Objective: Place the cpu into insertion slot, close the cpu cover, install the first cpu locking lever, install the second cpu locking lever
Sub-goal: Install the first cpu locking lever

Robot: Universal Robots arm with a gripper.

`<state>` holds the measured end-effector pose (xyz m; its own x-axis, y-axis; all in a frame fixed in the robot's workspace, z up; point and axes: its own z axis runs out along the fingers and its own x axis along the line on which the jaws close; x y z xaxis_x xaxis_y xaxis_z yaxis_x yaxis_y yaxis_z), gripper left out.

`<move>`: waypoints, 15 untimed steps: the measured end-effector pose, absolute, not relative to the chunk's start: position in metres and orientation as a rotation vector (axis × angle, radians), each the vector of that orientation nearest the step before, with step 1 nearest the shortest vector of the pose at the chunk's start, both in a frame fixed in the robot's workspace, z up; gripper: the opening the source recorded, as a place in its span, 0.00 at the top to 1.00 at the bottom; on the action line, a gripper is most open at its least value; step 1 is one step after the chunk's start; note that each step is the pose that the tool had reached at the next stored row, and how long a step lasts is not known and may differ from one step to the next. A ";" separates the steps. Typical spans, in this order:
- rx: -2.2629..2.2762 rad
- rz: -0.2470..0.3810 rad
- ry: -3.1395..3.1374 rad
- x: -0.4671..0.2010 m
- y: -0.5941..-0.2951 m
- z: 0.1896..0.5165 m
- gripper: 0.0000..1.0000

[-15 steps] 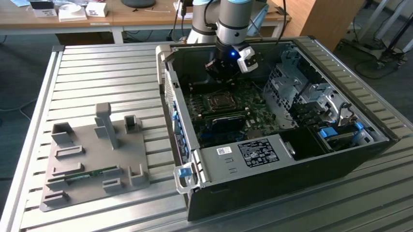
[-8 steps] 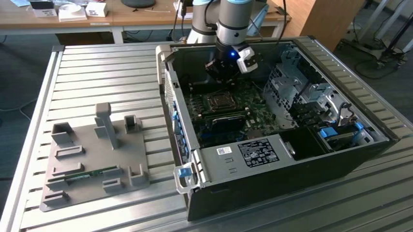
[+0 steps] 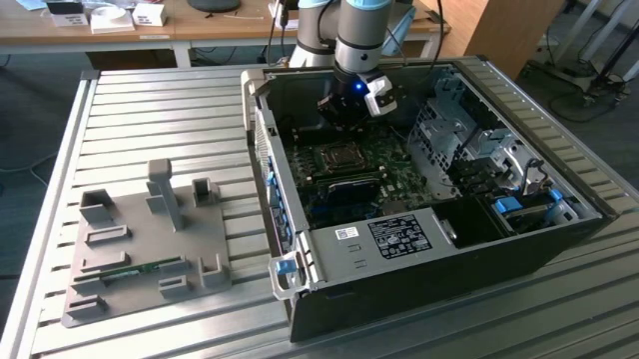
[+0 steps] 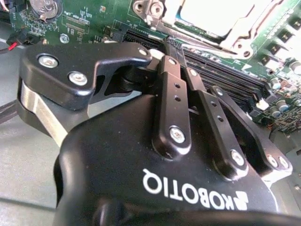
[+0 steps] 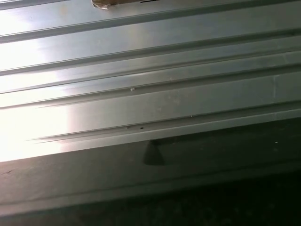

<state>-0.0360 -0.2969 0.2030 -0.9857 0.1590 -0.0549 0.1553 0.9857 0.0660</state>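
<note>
An open computer case [image 3: 429, 292] lies on the ribbed metal table, its green circuit board facing up. The insertion slot [image 3: 340, 157] sits mid-board as a square metal-rimmed socket. In the second wrist view the cpu [image 4: 221, 16] shows as a pale silver square inside it. The metal cpu cover [image 4: 244, 40] frames the chip and looks to lie flat. My gripper [image 3: 345, 123] hangs inside the case, just past the socket's far side in the exterior view. Its black fingers meet at one point [image 4: 170, 47] above the long memory slots. Nothing shows between them.
Long black memory slots [image 4: 225, 80] run beside the socket. A metal drive cage [image 3: 450, 127] fills the case toward the exterior view's right. A grey fixture plate [image 3: 140, 247] with a memory stick [image 3: 130, 271] lies on the table [image 3: 170, 112] toward that view's left.
</note>
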 end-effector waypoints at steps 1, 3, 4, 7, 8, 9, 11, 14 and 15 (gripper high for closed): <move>0.245 0.094 3.070 -0.036 -0.297 0.203 0.90; 0.250 0.091 3.070 -0.036 -0.297 0.202 0.90; 0.252 0.088 3.069 -0.036 -0.297 0.202 0.90; 0.257 0.081 3.068 -0.036 -0.297 0.202 0.90; 0.258 0.079 3.067 -0.036 -0.297 0.201 0.90; 0.258 0.075 3.067 -0.036 -0.297 0.201 0.90; 0.257 0.067 3.064 -0.036 -0.297 0.201 0.90; 0.257 0.064 3.062 -0.037 -0.297 0.200 0.90; 0.257 0.063 3.062 -0.037 -0.297 0.200 0.90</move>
<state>-0.0368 -0.2973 0.2001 -0.9837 0.1676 -0.0649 0.1648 0.9852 0.0468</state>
